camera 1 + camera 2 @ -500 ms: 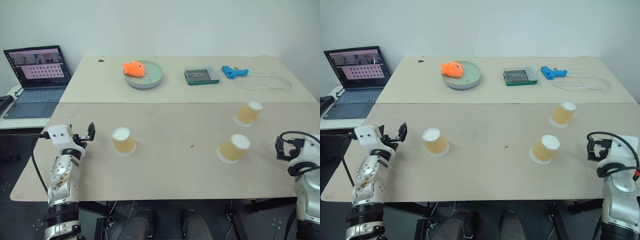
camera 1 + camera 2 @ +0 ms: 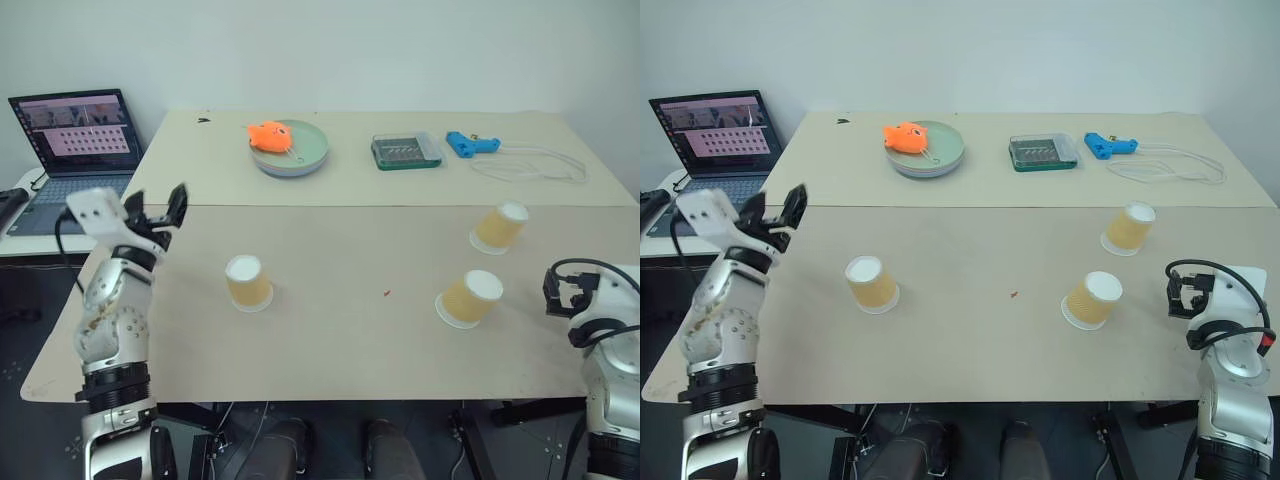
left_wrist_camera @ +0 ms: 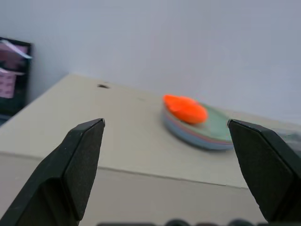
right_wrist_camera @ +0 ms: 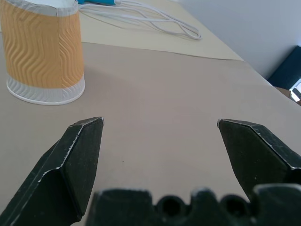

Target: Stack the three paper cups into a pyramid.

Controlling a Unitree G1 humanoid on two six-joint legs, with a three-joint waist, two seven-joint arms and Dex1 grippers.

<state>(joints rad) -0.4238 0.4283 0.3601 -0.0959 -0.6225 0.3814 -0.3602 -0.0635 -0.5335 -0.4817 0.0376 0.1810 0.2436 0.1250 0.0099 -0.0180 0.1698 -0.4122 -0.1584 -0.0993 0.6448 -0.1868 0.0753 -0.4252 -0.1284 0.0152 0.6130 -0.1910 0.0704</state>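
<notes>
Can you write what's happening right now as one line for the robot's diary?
stage: not started | paper cups: upside down, apart | left gripper: open, empty | right gripper: open, empty

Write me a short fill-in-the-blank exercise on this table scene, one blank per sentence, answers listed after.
1. The number of paper cups standing upside down on the table is ____.
2. The orange toy lies on a ____.
3. Both the left gripper and the right gripper have their jaws ____.
4. The laptop sits on the robot's ____ side.

Answers: three; plate; open; left
</notes>
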